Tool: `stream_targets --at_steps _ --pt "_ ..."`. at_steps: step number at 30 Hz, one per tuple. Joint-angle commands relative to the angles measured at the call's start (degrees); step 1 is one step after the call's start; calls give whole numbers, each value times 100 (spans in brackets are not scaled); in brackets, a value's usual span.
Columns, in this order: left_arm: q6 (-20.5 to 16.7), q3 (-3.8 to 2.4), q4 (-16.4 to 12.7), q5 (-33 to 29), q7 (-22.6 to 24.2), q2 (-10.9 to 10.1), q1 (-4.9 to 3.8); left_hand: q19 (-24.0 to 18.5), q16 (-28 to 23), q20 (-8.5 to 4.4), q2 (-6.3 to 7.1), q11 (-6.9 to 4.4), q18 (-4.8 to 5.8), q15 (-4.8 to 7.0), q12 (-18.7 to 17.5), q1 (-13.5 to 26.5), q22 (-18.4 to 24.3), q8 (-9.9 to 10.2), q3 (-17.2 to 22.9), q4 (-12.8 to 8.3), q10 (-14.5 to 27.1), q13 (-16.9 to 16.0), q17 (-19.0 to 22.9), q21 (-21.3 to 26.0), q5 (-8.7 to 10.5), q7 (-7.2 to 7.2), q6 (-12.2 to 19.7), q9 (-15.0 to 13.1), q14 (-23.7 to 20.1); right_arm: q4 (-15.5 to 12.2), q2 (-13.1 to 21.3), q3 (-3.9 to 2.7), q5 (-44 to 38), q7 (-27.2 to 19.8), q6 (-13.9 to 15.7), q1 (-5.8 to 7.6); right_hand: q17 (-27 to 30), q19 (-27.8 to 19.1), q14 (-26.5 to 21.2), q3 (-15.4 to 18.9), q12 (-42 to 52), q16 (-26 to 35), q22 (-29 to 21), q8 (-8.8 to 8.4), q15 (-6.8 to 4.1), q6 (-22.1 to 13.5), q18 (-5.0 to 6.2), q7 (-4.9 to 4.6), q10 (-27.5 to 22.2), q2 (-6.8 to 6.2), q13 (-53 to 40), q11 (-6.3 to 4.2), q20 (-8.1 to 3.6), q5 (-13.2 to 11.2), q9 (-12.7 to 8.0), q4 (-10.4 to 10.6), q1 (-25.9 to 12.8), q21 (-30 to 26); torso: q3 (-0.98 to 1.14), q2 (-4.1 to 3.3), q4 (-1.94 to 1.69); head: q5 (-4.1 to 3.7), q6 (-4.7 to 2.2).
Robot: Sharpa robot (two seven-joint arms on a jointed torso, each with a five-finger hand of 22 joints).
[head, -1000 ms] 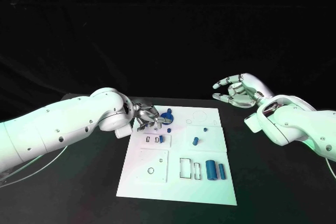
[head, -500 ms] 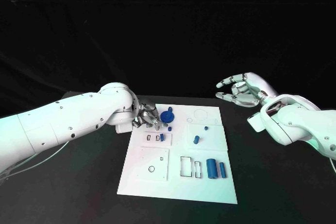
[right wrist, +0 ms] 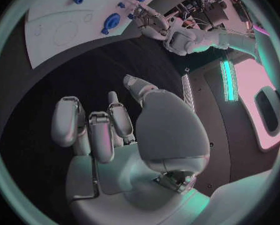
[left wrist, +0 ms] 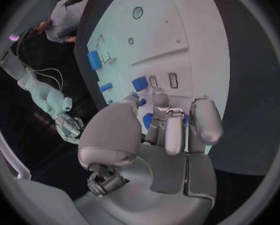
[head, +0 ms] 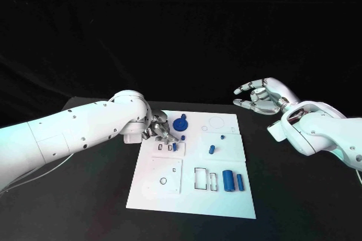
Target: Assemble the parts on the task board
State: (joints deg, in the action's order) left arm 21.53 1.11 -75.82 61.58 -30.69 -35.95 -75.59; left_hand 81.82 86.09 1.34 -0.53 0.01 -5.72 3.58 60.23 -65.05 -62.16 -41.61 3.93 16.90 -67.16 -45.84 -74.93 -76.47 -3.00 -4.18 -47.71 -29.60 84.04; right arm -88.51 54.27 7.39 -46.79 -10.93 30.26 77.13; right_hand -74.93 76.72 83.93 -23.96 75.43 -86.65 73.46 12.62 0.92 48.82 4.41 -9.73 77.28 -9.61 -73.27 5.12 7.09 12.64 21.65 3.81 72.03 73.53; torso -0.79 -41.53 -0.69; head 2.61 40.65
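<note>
While blue parts (head: 228, 181) lie on it, task board (head: 196, 199) rests flat.

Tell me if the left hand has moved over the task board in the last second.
Yes. The left hand has shifted slightly toward the near side of the task board, now over the small slots beside the round blue part.

A robotics laboratory set up for testing: a black tabletop (head: 90, 199) stands against a black backdrop and carries a white task board (head: 162, 196) cut with slots and outlines, small blue parts (head: 228, 181) laid out on it. Two white robot arms reach in over the board, the left robot hand (head: 157, 127) at its edge and the right robot hand (head: 259, 96) raised beyond it. Past the right arm, cabling and equipment lit by a teal strip light (right wrist: 226, 72) crowd the room's edge.
</note>
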Motion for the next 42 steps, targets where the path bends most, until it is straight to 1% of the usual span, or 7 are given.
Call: stream_targets --at_steps 1,5,9,17,23,30,42 --pt "191 14 26 4 -50 40 -6 36 32 1 -2 -1 71 30 29 120 -7 -47 -82 3 35 4 -788 -34 15 -8 56 -32 425 1 4 1 -80 43 -65 -5 -396 -20 347 16 -29 23 -6 29 -32 25 48 -1 -4 -13 8 -35 -33 22 2 17 -43 -21 -11 -9 -8 -13 8" --pt "91 29 32 -108 -43 65 -5 46 31 1 -39 -5 77 31 62 268 -45 -87 -214 4 30 -11 -779 -53 15 -1 64 -79 421 5 2 1 -83 52 -67 -6 -396 -23 347 19 -28 24 -10 29 -32 24 49 0 -2 -15 7 -35 -33 24 2 21 -48 -26 -8 -10 -15 -15 13" --pt "-29 25 26 -197 -32 85 -5 53 37 -1 -98 -12 81 36 96 370 -76 -122 -324 5 16 -34 -785 -69 15 7 66 -121 422 15 -7 2 -84 59 -73 -11 -393 -20 346 23 -26 25 -7 31 -32 22 48 0 0 -17 5 -35 -33 25 2 25 -55 -24 -12 -11 -22 -16 12" --pt "-97 15 15 -246 -27 89 -4 62 40 -4 -157 -18 87 40 114 380 -110 -144 -363 -3 7 -43 -788 -87 10 15 66 -147 423 38 -21 4 -89 79 -94 -25 -393 -20 346 23 -26 25 -7 31 -32 22 48 0 0 -17 5 -35 -33 25 2 25 -55 -24 -14 -17 -33 -22 20" --pt "-71 13 -7 -239 -28 87 -4 64 44 -8 -224 -27 89 47 121 190 -132 -164 -333 -15 16 -29 -791 -99 7 24 87 -184 423 54 -35 6 -94 96 -109 -38 -393 -20 346 23 -26 25 -7 31 -32 22 48 0 0 -17 5 -35 -33 25 2 25 -55 -24 -18 -22 -44 -30 21" --pt "-18 12 -55 -239 -28 97 -4 64 48 -11 -198 -31 93 51 133 -120 -160 -167 -263 -19 22 -18 -791 -114 6 27 114 -224 423 64 -44 8 -102 117 -125 -56 -391 -24 346 29 -23 26 -12 34 -32 21 50 1 5 -19 2 -36 -34 29 1 36 -70 -31 -23 -28 -39 -34 16" --pt "28 13 -69 -233 -30 119 -3 66 48 -11 -191 -32 96 52 136 -203 -178 -163 -222 -19 24 -12 -788 -123 5 28 117 -232 422 87 -60 10 -112 147 -157 -76 -391 -24 346 29 -23 26 -12 34 -32 21 50 1 5 -19 2 -36 -34 29 1 36 -70 -31 -25 -33 -57 -47 20"
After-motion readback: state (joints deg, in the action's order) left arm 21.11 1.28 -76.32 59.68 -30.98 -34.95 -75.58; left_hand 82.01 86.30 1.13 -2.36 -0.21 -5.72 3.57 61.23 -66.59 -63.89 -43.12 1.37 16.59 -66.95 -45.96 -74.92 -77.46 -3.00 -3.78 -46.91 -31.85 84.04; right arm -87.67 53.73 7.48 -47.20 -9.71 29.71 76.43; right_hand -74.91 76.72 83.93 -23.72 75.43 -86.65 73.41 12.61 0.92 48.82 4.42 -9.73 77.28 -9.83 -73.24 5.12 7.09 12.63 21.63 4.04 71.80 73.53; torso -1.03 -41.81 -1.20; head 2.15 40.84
